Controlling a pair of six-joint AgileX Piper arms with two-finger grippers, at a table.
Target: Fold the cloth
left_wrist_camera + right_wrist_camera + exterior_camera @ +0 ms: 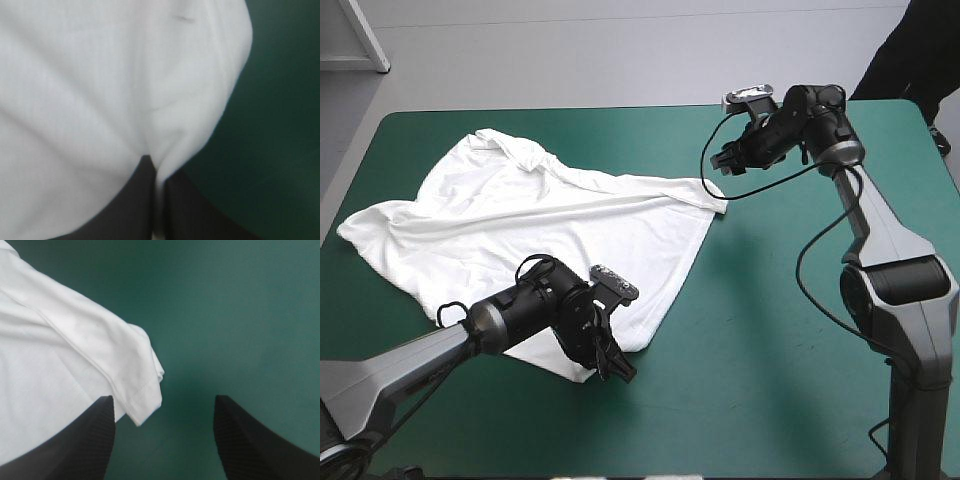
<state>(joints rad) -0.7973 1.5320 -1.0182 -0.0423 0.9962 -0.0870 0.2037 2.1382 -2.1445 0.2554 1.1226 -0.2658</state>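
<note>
We see the white T-shirt spread over the left half of the teal-green tabletop — soft, rumpled cloth with long creases and a bunched fold toward the far edge. The left end effector pinches its near hem, the black fingers all but closed on it. The right end effector stands wide apart at the shirt's pointed right corner — ribbed fingers, with the hemmed tip beside one.
</note>
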